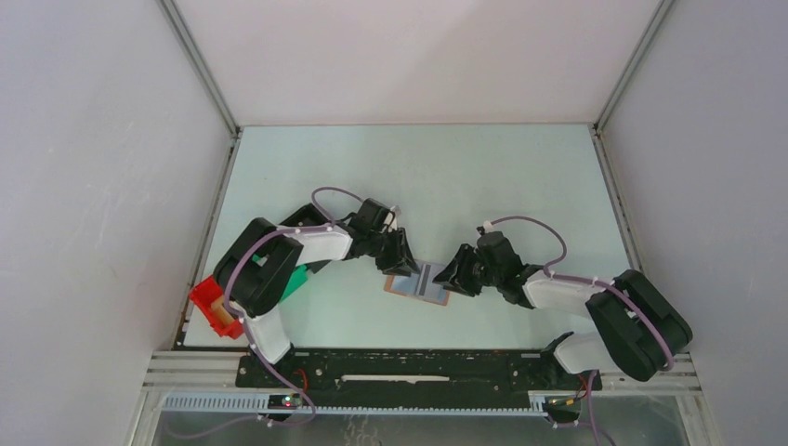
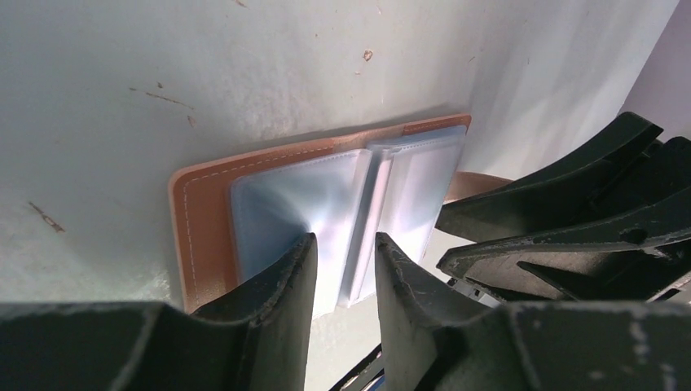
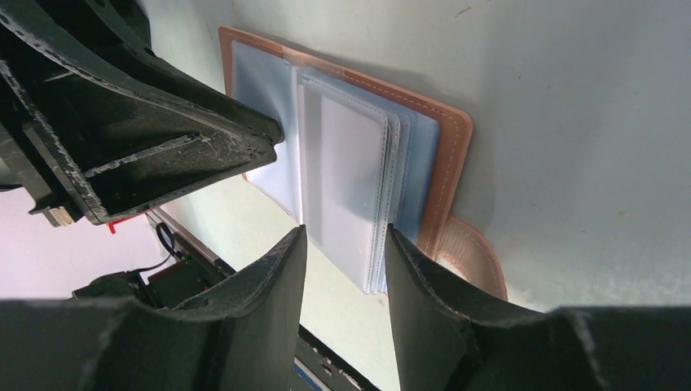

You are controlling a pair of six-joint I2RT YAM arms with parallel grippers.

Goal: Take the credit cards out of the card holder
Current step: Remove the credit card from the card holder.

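Lying open: card holder (image 1: 420,283), on your table (image 1: 483,177).
Left gripper (image 2: 344,244): your fingers are hovering slightly parted over sleeves (image 2: 326,191).
Right gripper (image 3: 346,236): spread, perhaps straddling sleeves.

- Card holder (image 1: 418,286): small in the top view, both ends under the jaws.
- Holder's near edge, left wrist view: behind the left gripper (image 2: 342,248). The side beyond is partly behind the right gripper (image 2: 444,239).
- Closing tab (image 3: 477,252): partly behind the right jaws.
- Credit cards: cannot be told within the clear sleeves (image 3: 350,163).
- Green bin (image 1: 297,277), left of the holder: mostly under the left arm.
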